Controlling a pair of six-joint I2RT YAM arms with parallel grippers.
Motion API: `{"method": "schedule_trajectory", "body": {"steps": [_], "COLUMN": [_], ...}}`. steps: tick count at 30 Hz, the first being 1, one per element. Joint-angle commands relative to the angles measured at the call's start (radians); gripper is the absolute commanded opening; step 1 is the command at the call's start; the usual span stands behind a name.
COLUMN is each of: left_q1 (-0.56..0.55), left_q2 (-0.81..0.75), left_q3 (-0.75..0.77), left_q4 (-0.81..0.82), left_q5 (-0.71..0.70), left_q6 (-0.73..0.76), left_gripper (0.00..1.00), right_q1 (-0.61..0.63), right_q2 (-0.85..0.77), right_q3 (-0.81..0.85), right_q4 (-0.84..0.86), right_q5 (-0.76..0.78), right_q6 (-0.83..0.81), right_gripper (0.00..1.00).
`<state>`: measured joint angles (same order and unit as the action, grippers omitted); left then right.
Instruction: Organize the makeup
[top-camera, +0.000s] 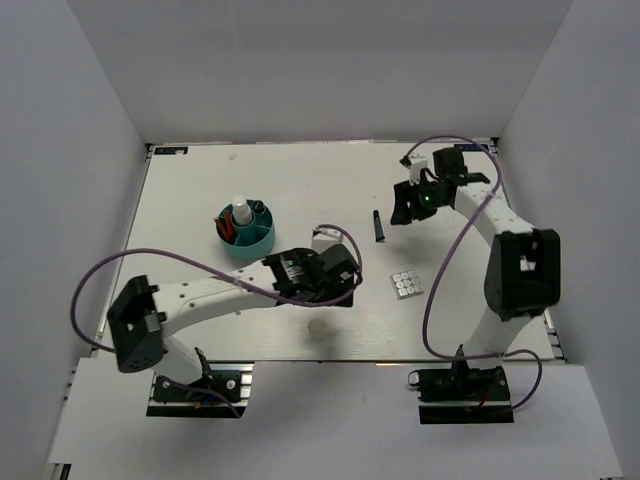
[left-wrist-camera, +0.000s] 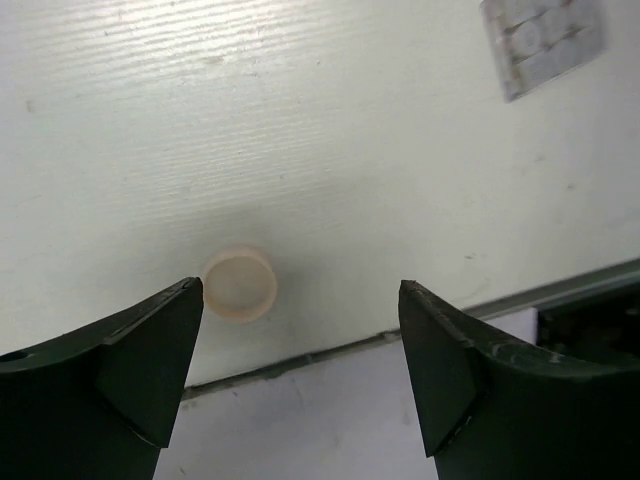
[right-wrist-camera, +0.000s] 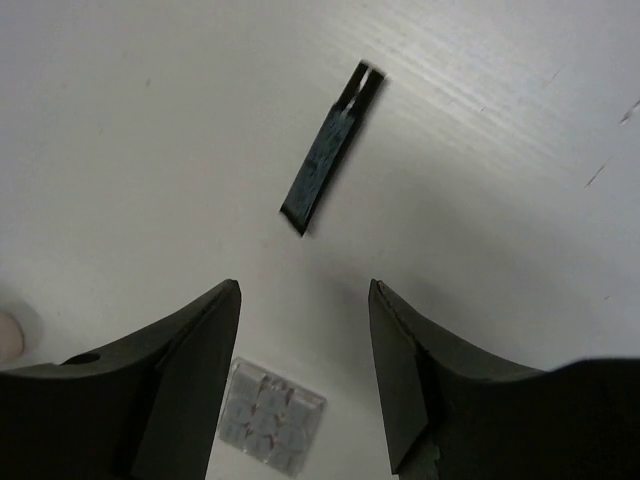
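A tiny round clear jar (top-camera: 318, 327) stands on the table near the front edge. In the left wrist view the jar (left-wrist-camera: 240, 283) is just beyond my left fingertip. My left gripper (top-camera: 337, 290) (left-wrist-camera: 300, 292) is open and empty above it. A short black tube (top-camera: 379, 227) (right-wrist-camera: 325, 160) lies flat ahead of my open, empty right gripper (top-camera: 406, 210) (right-wrist-camera: 305, 288). The square grey-panned palette (top-camera: 406, 285) (left-wrist-camera: 543, 40) (right-wrist-camera: 270, 415) lies between the arms. A white bottle (top-camera: 240, 211) and a red pencil (top-camera: 229, 226) stand in the teal holder (top-camera: 258, 240).
The white table (top-camera: 200, 190) is walled by white panels at the back and sides. Its front edge with a metal rail (left-wrist-camera: 560, 295) runs close in front of the jar. Purple cables (top-camera: 440, 290) loop over the table by each arm.
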<state>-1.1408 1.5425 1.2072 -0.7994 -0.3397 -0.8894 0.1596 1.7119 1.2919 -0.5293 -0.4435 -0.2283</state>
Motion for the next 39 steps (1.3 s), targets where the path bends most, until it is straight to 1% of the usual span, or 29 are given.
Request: {"method": "schedule_trajectory", "body": {"steps": [1, 5, 7, 11, 16, 18, 23, 29, 34, 39], "left_q1": [-0.004, -0.004, -0.004, -0.004, -0.004, -0.004, -0.004, -0.004, -0.004, -0.004], "left_q2": [-0.171, -0.317, -0.381, -0.4, -0.374, -0.371, -0.386, -0.413, -0.423, -0.429], "left_q3": [-0.058, -0.121, -0.15, -0.152, -0.136, -0.141, -0.166, -0.186, -0.193, -0.193], "left_q4": [0.028, -0.004, -0.018, -0.093, -0.129, -0.129, -0.126, -0.135, -0.141, -0.146], "left_q5": [-0.061, -0.093, -0.116, -0.137, -0.136, -0.137, -0.142, -0.153, -0.156, -0.159], "left_q6": [-0.075, -0.147, -0.178, -0.212, -0.232, -0.24, -0.255, -0.267, -0.273, -0.278], "left_gripper": [0.88, 0.87, 0.86, 0.86, 0.86, 0.86, 0.86, 0.87, 0.87, 0.87], "right_q1": [0.02, 0.054, 0.073, 0.112, 0.136, 0.149, 0.161, 0.17, 0.19, 0.201], "right_q2": [0.116, 0.225, 0.279, 0.345, 0.426, 0.439, 0.454, 0.463, 0.48, 0.499], "right_q3": [0.157, 0.288, 0.317, 0.391, 0.454, 0.455, 0.443, 0.412, 0.42, 0.426], "right_q4": [-0.009, -0.003, 0.014, 0.038, 0.063, 0.064, 0.054, 0.038, 0.04, 0.034], "right_q5": [0.04, 0.097, 0.147, 0.204, 0.29, 0.318, 0.328, 0.338, 0.393, 0.397], "right_q6": [0.029, 0.037, 0.053, 0.079, 0.104, 0.109, 0.118, 0.144, 0.162, 0.17], "right_gripper": [0.6, 0.58, 0.55, 0.54, 0.53, 0.53, 0.53, 0.48, 0.46, 0.46]}}
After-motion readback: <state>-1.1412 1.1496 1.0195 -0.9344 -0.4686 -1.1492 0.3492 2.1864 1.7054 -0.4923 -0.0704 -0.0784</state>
